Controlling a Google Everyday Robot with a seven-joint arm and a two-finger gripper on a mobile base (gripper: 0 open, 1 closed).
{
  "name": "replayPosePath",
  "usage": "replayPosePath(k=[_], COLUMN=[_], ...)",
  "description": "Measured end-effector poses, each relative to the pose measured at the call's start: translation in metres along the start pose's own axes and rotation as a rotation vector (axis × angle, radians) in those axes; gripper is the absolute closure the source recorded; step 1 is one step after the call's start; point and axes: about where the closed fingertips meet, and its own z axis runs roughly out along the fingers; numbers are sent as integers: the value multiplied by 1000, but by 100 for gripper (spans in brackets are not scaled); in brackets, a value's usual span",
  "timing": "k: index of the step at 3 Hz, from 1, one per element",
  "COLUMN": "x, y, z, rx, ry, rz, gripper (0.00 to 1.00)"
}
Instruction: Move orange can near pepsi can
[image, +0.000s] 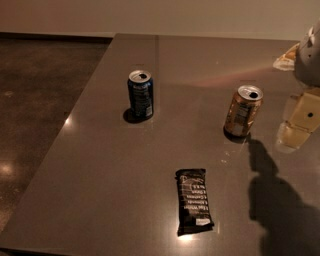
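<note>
the orange can (243, 111) stands upright on the right half of the grey table (100, 165). its body is orange-gold metal. a pale label panel with rows of small print too fine to read faces the camera. its top is silver, with a dark opening in the lid. a small dark shadow pools at its base on the left side.

the pepsi can (141, 95) stands upright well apart from it, to the left and a little further back. it is dark blue with white small print and a silver top, and looks the same size as the orange can. the surface between the two cans is bare.

a black snack bar wrapper (194, 201) lies flat nearer the front edge, roughly between the two cans in left-to-right terms. its white lettering is turned sideways.

the gripper (299, 122) sits at the right edge of the view, near the orange can and to its right, but apart from it. it shows as pale beige pieces low over the table, with part of the robot's light grey arm (310, 52) above it. it holds nothing, and it is fully open. a large dark shadow (280, 205) falls across the table's front right corner. a dark speckled floor (35, 100) lies beyond the table's left edge.
</note>
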Motion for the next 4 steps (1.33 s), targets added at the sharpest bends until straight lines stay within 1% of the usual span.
replayPosePath(k=[1, 2, 3, 4], x=[0, -3, -7, -8], y=[-1, -19, -40, -58], z=[0, 4, 16, 34], rx=[3, 28, 48, 50], ry=[-1, -51, -130, -208], rz=[1, 43, 94, 147], gripper=[0, 0, 0, 0])
